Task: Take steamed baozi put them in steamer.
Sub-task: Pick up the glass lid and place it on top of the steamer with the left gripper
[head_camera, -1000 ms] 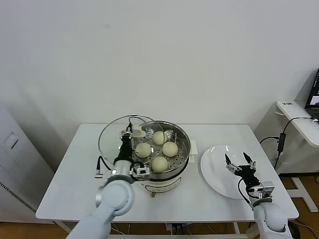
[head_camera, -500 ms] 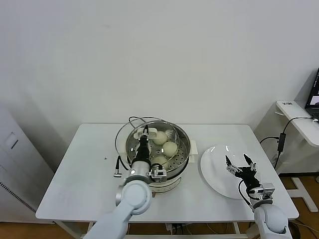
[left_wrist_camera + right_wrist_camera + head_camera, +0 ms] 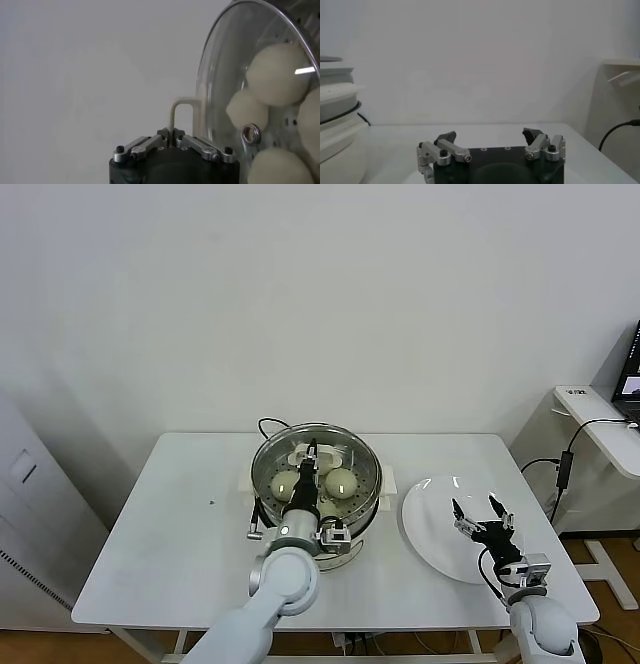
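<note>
The steamer (image 3: 371, 476) stands at the table's middle on its white pot base. Several steamed baozi lie inside it; two show clearly through the glass (image 3: 284, 484) (image 3: 341, 481). My left gripper (image 3: 312, 452) is shut on the cream handle (image 3: 181, 112) of the round glass lid (image 3: 220, 75), which is held over the steamer. The left wrist view shows baozi (image 3: 277, 74) behind the lid's glass. My right gripper (image 3: 479, 509) hovers open over the white plate (image 3: 428, 529) with nothing between its fingers (image 3: 445, 137).
A black cord (image 3: 268, 424) runs behind the pot. The white table (image 3: 160, 524) ends near the plate on the right. A side desk with a cable (image 3: 590, 409) stands further right, a grey cabinet (image 3: 30, 504) to the left.
My left gripper has carried the glass lid rightward from beside the steamer's left edge to over the steamer, covering the baozi. The right arm has stayed still.
</note>
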